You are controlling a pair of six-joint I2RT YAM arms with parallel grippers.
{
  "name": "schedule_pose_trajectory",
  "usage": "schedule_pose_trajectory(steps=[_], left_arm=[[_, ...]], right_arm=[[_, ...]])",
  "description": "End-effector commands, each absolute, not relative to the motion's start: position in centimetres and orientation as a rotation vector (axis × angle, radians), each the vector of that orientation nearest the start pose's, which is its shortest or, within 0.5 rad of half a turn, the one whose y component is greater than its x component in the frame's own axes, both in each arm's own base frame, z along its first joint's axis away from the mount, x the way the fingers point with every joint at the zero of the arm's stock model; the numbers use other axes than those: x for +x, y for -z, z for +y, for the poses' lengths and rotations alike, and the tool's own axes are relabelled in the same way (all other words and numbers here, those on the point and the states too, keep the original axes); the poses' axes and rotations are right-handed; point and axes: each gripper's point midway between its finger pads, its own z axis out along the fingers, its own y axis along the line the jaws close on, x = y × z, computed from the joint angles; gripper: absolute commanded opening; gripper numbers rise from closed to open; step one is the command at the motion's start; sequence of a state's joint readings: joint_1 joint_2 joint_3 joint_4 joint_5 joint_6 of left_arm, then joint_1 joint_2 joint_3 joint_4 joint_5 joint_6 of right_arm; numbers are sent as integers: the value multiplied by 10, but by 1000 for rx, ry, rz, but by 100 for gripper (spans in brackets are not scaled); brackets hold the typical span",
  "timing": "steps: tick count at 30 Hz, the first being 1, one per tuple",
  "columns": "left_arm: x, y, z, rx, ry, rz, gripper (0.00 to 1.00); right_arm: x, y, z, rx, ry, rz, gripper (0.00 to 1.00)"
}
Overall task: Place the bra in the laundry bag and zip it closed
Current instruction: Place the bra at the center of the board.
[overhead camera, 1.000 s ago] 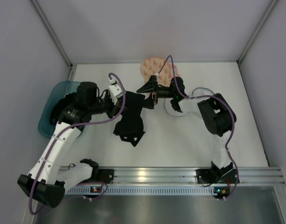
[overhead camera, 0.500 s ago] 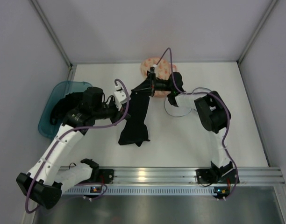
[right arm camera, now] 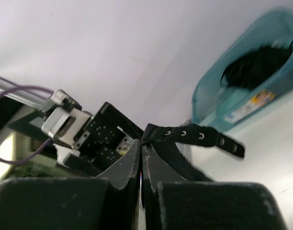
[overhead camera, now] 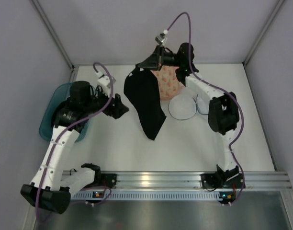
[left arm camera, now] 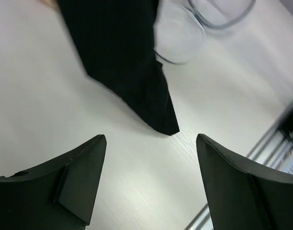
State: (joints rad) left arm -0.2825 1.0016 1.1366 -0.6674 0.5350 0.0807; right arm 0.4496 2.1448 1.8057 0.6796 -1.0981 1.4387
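The black bra (overhead camera: 146, 98) hangs lengthwise from my right gripper (overhead camera: 150, 63), which is raised at the back of the table and shut on its hook-band end (right arm camera: 197, 136). Its lower tip (overhead camera: 153, 135) hangs above the table. The peach laundry bag (overhead camera: 168, 82) lies behind the hanging bra and is partly hidden by it. My left gripper (overhead camera: 118, 106) stands open just left of the bra, apart from it. In the left wrist view the bra's tip (left arm camera: 165, 125) hangs beyond the spread fingers (left arm camera: 82, 179) with bare table between them. The right gripper (right arm camera: 141, 143) pinches the fabric tight.
A teal bin (overhead camera: 50, 114) holding dark cloth (right arm camera: 256, 64) sits at the left edge. A translucent round tub (overhead camera: 183, 108) lies right of the bra, in front of the bag, also seen as the tub (left arm camera: 179, 33). Walls close in the table's back and sides.
The left gripper let go of the bra and drew back to the left. The right gripper shut on the bra's end and lifted it up and back, so it now hangs long.
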Motion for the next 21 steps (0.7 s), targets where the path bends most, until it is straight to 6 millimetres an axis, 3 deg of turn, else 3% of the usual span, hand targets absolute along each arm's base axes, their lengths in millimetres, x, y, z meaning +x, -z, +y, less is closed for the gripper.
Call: schedule_pose_trajectory(steps=[1,3,5,6,9,10,14,15,17,18,19,20,21], left_arm=[[278,-335,-141,452,760,1879,82],[288,-351,-125,345,784,1864,83],[302,-358,-98,237,774,1856,86],[306,-365,-84,199,747,1842,88],[312,-364,-73,188,727,1843,95],[313,-363,-69,181,726,1844,96],[313,-354,-58,172,723,1853,99],[313,-351,-53,156,718,1858,99],[313,-346,-48,141,708,1864,99],[313,-342,-44,130,702,1870,99],[312,-340,-43,135,695,1869,99],[312,-338,-42,134,692,1872,99],[311,-334,-39,124,685,1878,99]], right_arm=[[431,-372,376,-540,-1859,1687,0],[434,-397,374,-611,-1784,1588,0],[435,-413,373,-644,-1750,1524,0],[432,-431,372,-672,-1738,1469,0],[423,-446,371,-719,-1764,1394,0],[411,-451,370,-789,-1768,1341,0],[381,-415,370,-890,-1832,1392,0],[371,-387,369,-860,-1860,1474,0],[359,-357,368,-871,-1834,1519,0],[344,-322,371,-860,-1861,1604,0],[330,-325,369,-879,-1851,1595,0],[321,-314,370,-901,-1838,1597,0],[298,-302,372,-921,-1864,1625,0]])
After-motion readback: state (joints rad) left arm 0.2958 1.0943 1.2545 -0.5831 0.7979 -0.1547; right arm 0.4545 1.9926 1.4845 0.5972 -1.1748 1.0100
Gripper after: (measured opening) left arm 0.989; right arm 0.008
